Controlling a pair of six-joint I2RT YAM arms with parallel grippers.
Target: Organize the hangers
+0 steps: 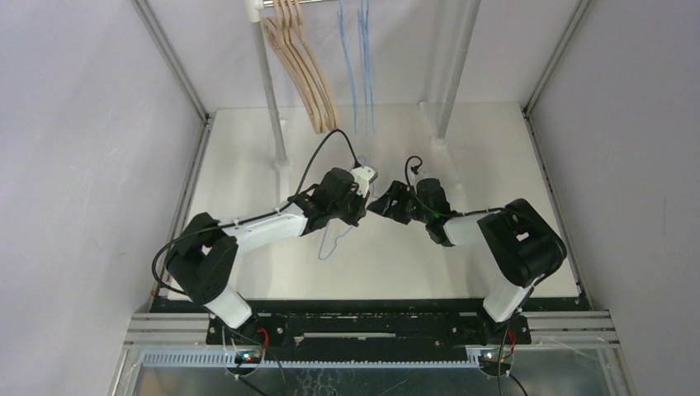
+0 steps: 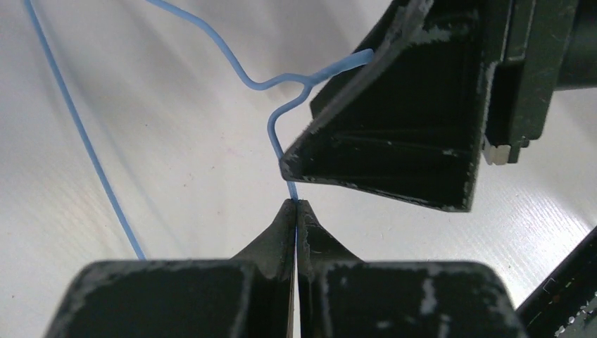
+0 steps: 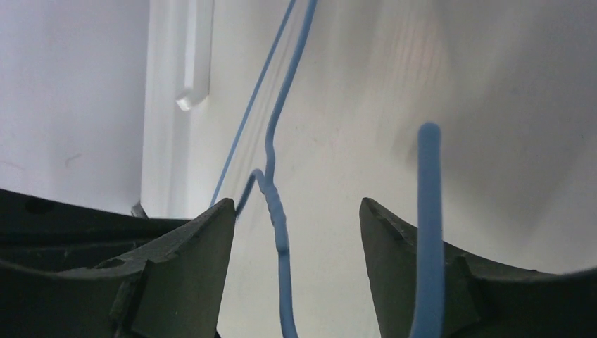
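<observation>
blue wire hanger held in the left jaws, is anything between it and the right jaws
Nothing visible does. The right jaws stand open around the blue wire hanger, its twisted neck in the gap between them.

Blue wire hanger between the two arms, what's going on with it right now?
The left pincer is shut on the thin light-blue wire hanger near its top. The right pincer sits open around the hanger's twisted neck, not gripping yet. It looks like a handover between the arms. The thick tan wooden hangers and other blue wire hangers hang on the rack at the back.
</observation>
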